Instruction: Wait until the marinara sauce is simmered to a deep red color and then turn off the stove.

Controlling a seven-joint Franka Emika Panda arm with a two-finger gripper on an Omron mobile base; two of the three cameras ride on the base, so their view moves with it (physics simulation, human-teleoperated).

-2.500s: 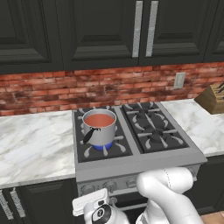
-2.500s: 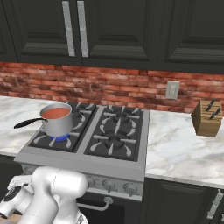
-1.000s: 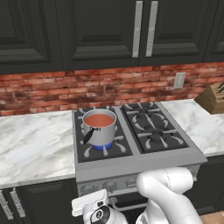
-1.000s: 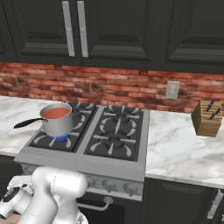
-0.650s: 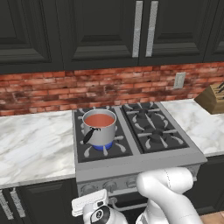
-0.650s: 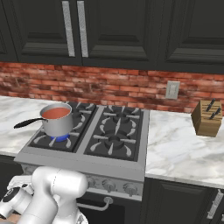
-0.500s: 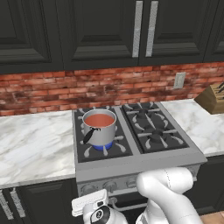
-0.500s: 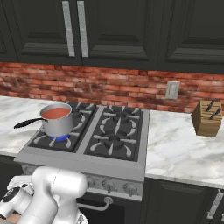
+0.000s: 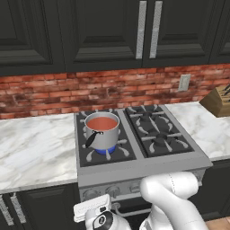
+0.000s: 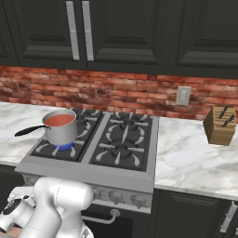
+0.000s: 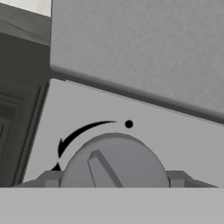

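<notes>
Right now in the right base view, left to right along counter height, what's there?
Black pan handle → saucepan of marinara sauce → right-hand burners of the stove → wall outlet → knife block.

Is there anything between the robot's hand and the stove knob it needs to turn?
Nothing visible. In the hand view the round grey knob of the stainless-steel stove sits right ahead, at the bottom edge, with bare steel panel around it. The fingers themselves aren't clear there.

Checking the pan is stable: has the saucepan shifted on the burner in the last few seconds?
No. The saucepan sits on the same front-left grate of the stove, handle at the same angle.
</notes>
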